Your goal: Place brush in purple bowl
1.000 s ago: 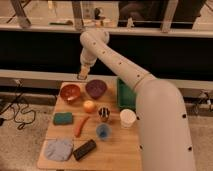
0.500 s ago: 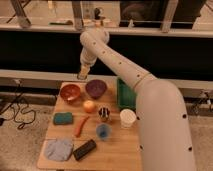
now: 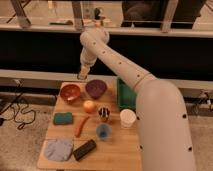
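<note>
The purple bowl (image 3: 96, 88) stands at the back of the wooden table, right of a reddish-brown bowl (image 3: 70, 92). My gripper (image 3: 82, 74) hangs above the table's far edge, just behind the gap between the two bowls and up-left of the purple one. It is shut, with nothing seen in it. The gripper is in the air, clear of both bowls. The white arm runs from the right foreground up and over to the gripper.
On the table (image 3: 115, 150) are an orange fruit (image 3: 89, 105), green sponge (image 3: 63, 118), carrot (image 3: 81, 126), metal cup (image 3: 104, 114), white cup (image 3: 128, 118), blue cup (image 3: 103, 132), blue cloth (image 3: 59, 149), black block (image 3: 84, 149) and green box (image 3: 126, 94). A dark ledge runs behind.
</note>
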